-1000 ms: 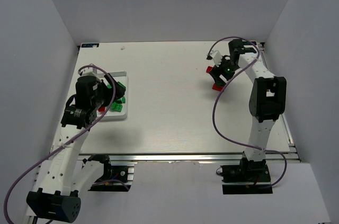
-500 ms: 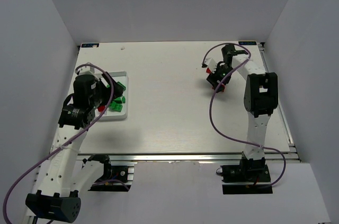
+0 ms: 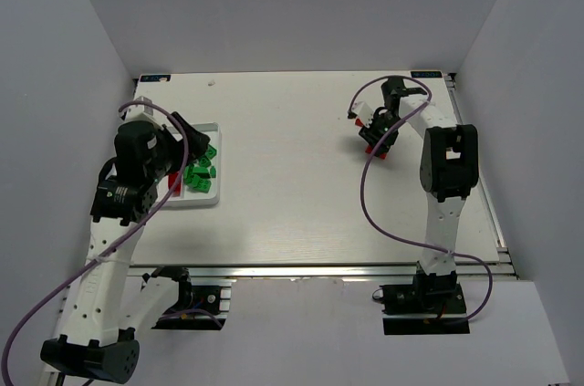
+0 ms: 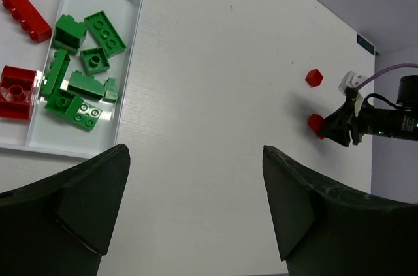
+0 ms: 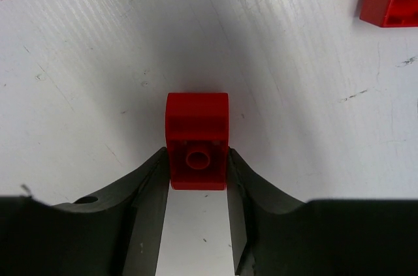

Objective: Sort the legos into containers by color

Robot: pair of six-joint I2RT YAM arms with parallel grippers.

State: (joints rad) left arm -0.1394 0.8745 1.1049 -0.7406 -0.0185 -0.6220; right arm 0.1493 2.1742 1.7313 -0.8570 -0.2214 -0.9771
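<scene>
R end effector [image 5: 196, 166] grips red brick [image 5: 196, 122]; white tbl [image 5: 91, 41], grey walls [image 3: 292, 3]

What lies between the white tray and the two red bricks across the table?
Nothing. The left wrist view shows only bare tabletop from the tray to the red bricks.

We see a white bench [image 3: 292, 203] w/ faint grain, boxed in by plain grey walls [image 3: 82, 30] left, right & at the back. An aluminium rail [image 3: 301, 269] runs along its near edge. A small dark label [image 3: 155, 78] sits at the far-left corner, another label [image 3: 426, 73] at the far-right
</scene>
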